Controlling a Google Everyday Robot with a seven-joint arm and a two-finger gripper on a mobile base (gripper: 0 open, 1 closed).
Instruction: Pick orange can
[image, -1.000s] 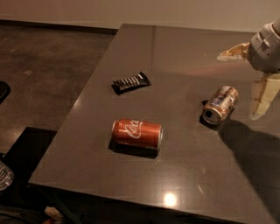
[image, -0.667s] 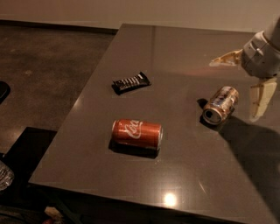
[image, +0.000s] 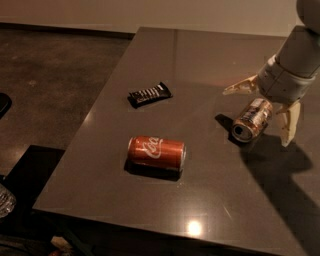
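Your gripper (image: 256, 116) hangs over the right side of the tabletop (image: 180, 55), its fingers spread wide. The orange can (image: 248, 122) lies on its side between them. To the left you have a red can (image: 156, 152), also lying down, and beyond it a dark candy bar (image: 150, 94).

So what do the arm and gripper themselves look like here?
The gripper, at the right edge over the orange can, has two pale cream, tapering pointed fingers, spread open. They join a rounded light grey wrist with a ringed collar. No cables or markings show.
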